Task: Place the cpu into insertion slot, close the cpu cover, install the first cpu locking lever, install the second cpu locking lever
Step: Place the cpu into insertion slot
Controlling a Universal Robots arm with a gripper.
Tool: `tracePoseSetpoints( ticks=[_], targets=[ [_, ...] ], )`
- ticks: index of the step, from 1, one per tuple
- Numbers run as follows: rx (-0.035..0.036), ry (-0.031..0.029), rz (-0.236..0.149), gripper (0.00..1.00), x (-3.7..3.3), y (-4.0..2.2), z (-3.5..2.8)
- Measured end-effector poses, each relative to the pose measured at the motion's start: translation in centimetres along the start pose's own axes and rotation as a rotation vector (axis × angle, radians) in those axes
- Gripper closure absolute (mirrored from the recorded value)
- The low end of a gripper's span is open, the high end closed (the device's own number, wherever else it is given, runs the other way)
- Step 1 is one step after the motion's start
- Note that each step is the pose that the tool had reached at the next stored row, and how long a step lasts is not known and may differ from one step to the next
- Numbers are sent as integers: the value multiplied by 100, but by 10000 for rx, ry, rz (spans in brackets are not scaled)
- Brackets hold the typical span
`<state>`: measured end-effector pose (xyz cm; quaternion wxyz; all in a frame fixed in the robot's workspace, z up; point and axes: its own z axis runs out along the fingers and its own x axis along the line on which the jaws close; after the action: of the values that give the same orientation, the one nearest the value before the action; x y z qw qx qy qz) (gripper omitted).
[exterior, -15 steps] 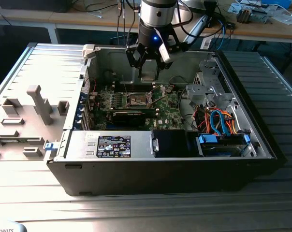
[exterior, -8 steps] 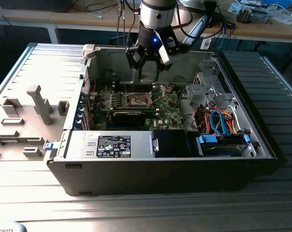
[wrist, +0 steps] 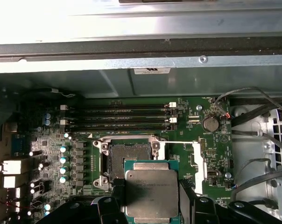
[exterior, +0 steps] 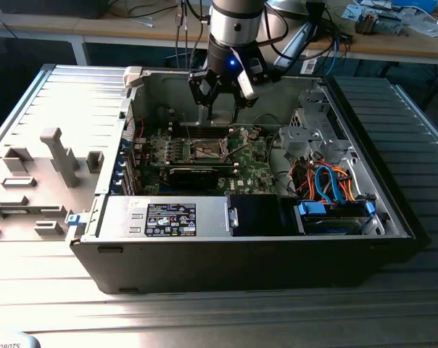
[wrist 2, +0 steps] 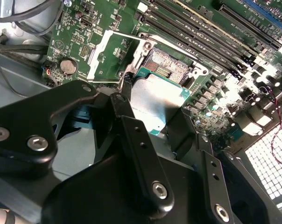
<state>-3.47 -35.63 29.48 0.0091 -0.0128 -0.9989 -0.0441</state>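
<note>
Exterior view: high, well back, looking down into the open case (exterior: 204, 268). First wrist view: close above the board (wrist: 187, 126), facing the case's wall. Second wrist view: closer still, slanting past the fingers (wrist 2: 141, 149). Shared by both wrist views: slot (wrist: 129, 158), cpu (wrist: 151, 193).

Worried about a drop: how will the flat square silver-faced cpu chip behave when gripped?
The flat, silver-faced cpu looks rigid, so it likely won't flex. Held by thin edges in the gripper, its smooth metal may slip. Being thin, it is probably light.

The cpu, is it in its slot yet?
Out. The hand holds the cpu, apart from the empty insertion slot.
</note>
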Motion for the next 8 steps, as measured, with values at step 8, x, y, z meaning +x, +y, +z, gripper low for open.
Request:
tracePoseSetpoints(
  ticks=[8],
  targets=[
    [0, 0, 0, 46, 0, -2, 21]
  ],
)
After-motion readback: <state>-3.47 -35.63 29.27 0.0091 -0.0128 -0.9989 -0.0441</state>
